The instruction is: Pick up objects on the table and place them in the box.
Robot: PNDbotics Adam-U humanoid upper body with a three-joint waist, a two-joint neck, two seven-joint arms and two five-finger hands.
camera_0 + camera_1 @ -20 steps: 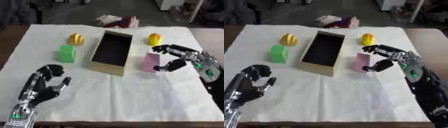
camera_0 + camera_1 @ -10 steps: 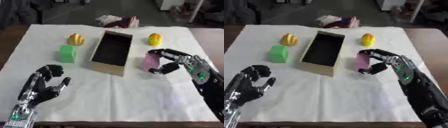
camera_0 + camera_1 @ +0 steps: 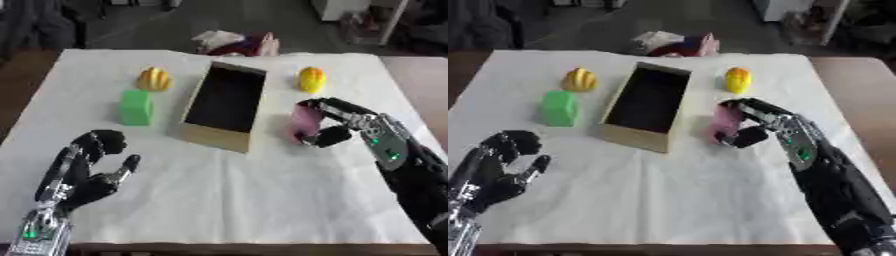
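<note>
Right hand (image 3: 337, 122) curled round pink block (image 3: 304, 121), just right of box (image 3: 223, 105). Left hand (image 3: 87, 172) idle, fingers curled, holding nothing, near lower left corner of table (image 3: 262, 200).

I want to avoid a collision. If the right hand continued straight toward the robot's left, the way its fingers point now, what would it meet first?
The right hand is already curled round the pink block. Going further left, block and hand would probably meet the near right wall of the cardboard box; depth is uncertain.
</note>
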